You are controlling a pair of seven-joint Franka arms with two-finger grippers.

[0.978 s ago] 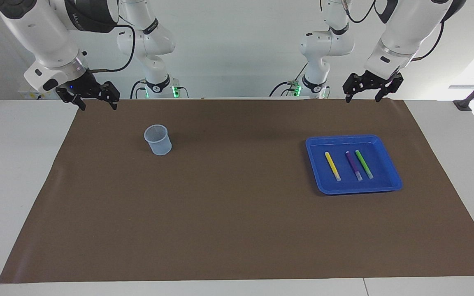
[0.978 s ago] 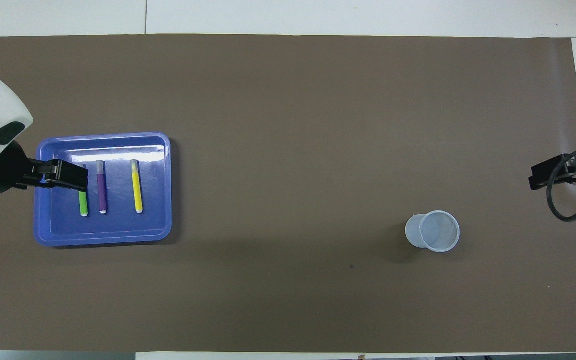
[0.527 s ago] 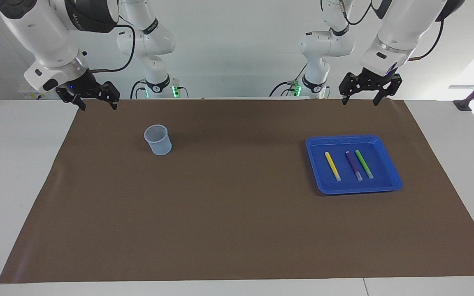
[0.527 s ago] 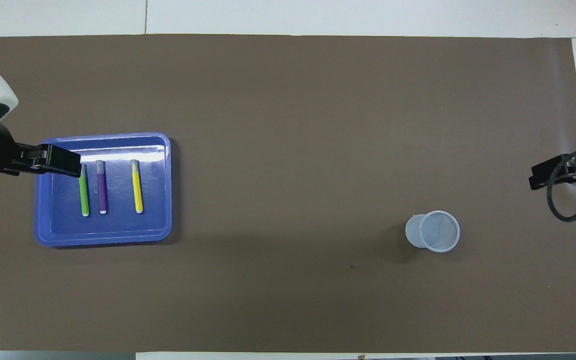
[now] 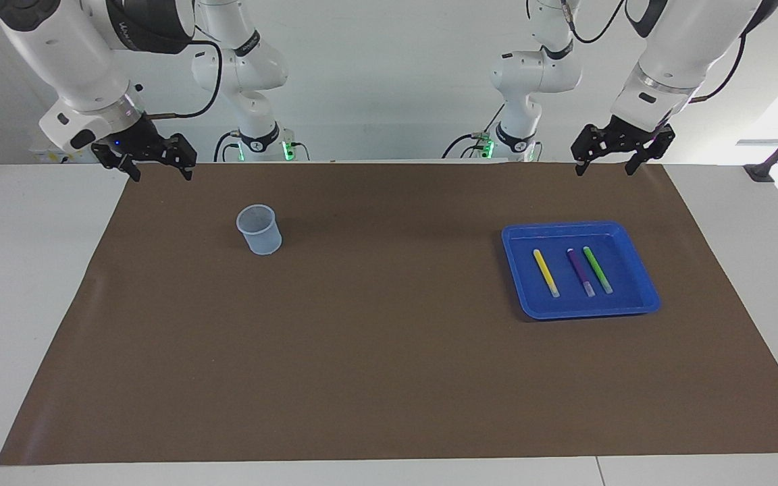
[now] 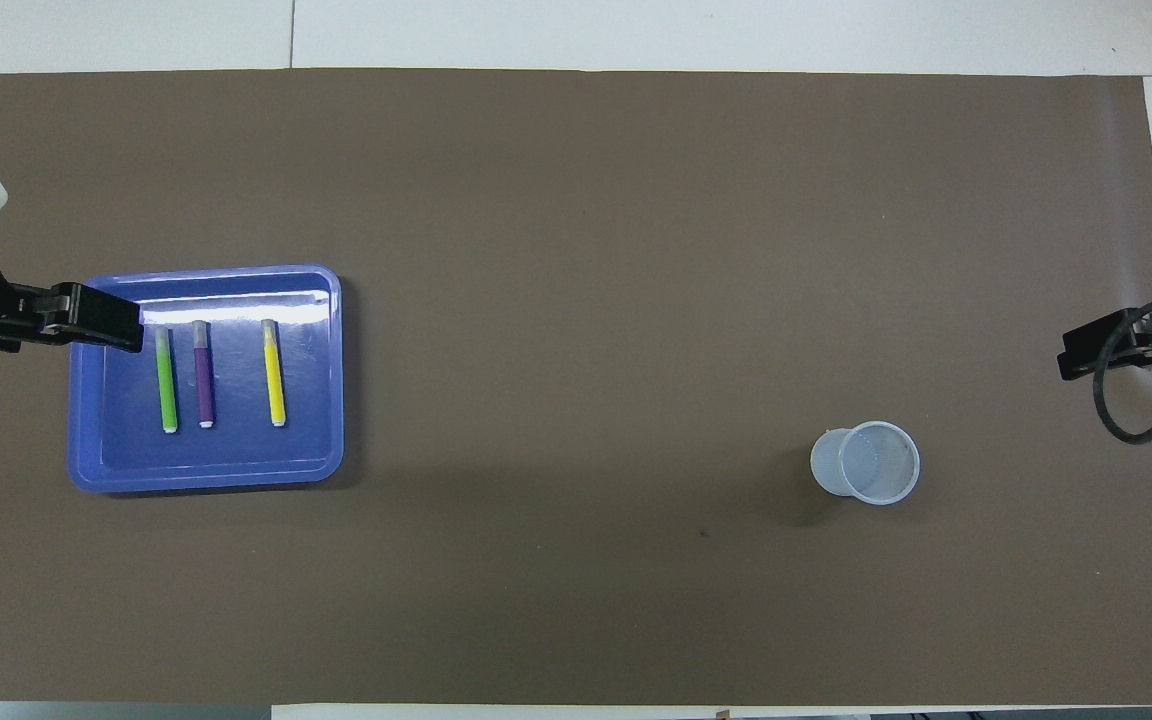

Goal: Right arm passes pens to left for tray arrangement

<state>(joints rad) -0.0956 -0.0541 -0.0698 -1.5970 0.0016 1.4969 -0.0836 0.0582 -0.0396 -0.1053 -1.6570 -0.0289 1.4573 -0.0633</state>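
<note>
Three slim marker pens point(image 5: 572, 272) lie parallel in the shallow blue plastic tray point(image 5: 645, 297), long axes running toward the robots. Left gripper point(image 5: 623, 159) nearer, released, empty; right gripper point(image 5: 152, 166) likewise, waits well apart.

You have a bright blue tray point(image 5: 644, 293) holding a yellow pen point(image 5: 546, 272), a purple pen point(image 5: 579, 271) and a green pen point(image 5: 597, 269), a brown mat point(image 5: 375, 351), and a clear bluish cup point(image 5: 259, 229).

Only lettering on show is a short white vertical mark on the black band of the right arm point(image 5: 134, 30), too small to read; tray point(image 5: 639, 305), pens point(image 5: 546, 272) and cup point(image 5: 259, 229) carry no legible print
</note>
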